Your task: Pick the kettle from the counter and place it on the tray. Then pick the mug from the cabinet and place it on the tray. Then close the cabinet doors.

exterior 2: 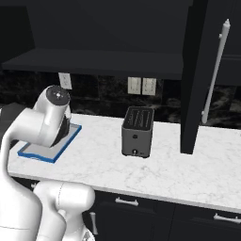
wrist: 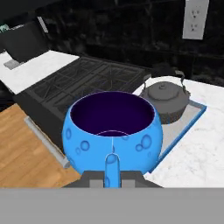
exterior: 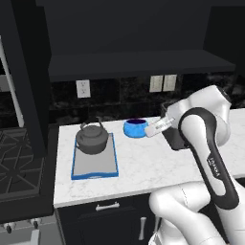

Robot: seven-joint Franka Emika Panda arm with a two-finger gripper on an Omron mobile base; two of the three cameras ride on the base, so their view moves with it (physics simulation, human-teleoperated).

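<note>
Above the counter [exterior: 143, 167], just right of the tray [exterior: 94, 162], I have the gripper [exterior: 152, 129] clamped on the mug [exterior: 135, 128] by its handle. My kettle [exterior: 93, 139] sits on the tray.

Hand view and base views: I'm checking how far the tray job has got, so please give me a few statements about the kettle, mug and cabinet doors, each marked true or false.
1. The kettle sits on the tray. True.
2. The mug is already on the tray. False: it is held in the air to the right of the tray, over the counter.
3. The claw is shut on the mug's handle. True.
4. The cabinet doors are closed. False: both stand open.
5. The toaster lies on its side. False: it stands upright, slots up.
</note>
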